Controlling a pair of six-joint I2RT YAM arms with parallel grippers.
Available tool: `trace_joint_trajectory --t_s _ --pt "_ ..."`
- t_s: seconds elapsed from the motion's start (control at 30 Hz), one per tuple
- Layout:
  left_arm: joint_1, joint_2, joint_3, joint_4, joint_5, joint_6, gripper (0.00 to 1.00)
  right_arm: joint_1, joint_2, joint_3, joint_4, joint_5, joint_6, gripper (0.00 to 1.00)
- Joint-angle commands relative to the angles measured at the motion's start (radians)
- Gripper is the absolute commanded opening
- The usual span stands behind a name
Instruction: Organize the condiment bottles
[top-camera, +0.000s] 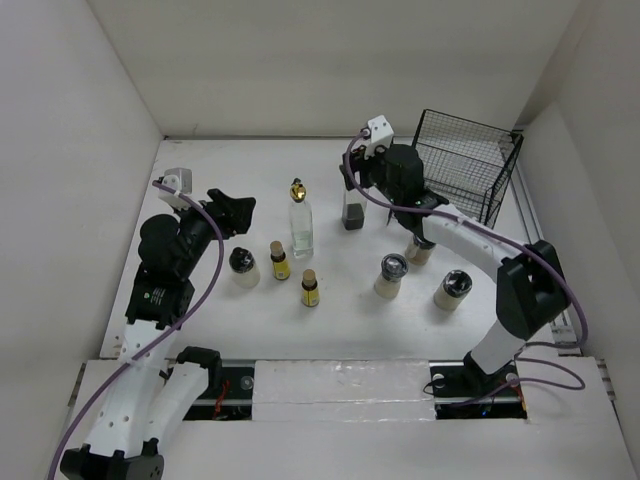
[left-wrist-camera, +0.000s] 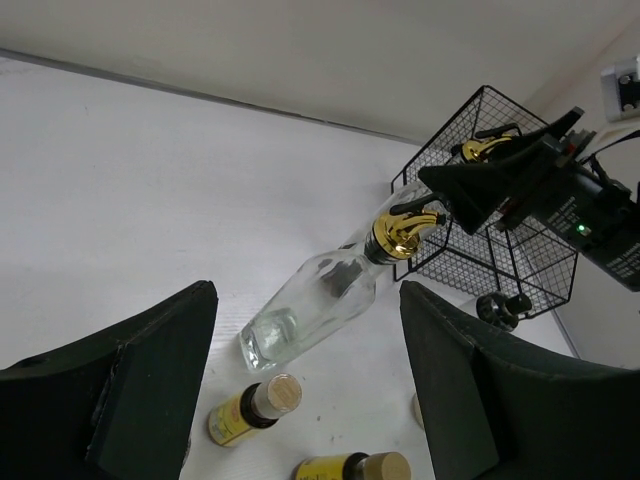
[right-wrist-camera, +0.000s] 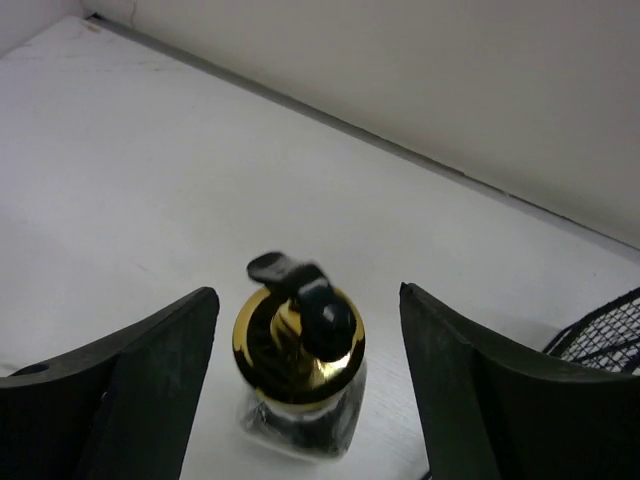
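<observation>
The condiment bottles are found scattered, unsorted; the left gripper is held spread, the right gripper spread around one tall bottle

White table under me carries the black wire basket; left of it, nearer me, stand glass bottles, yellow bottles and cream shakers.

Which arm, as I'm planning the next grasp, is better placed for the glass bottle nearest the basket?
Right, likely. The right gripper is open, its fingers framing the glass bottle; the left gripper, open too, sits well away.
</observation>
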Motion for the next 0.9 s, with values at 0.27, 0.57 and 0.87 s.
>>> trace_joint_trajectory --t_s 0.27,0.57,0.87 --pt "-0.003 -0.013 0.006 0.05 -0.003 0.013 0.69 0.013 0.09 0.079 0.202 0.04 0.037 0.19" --pt "-0.003 -0.011 0.006 0.05 -0.002 0.013 0.69 0.031 -0.018 0.399 0.099 0.211 0.037 0.08" --pt "-0.003 -0.032 0.006 0.05 0.003 0.013 0.69 -0.122 0.036 0.718 -0.081 0.287 0.037 0.06"
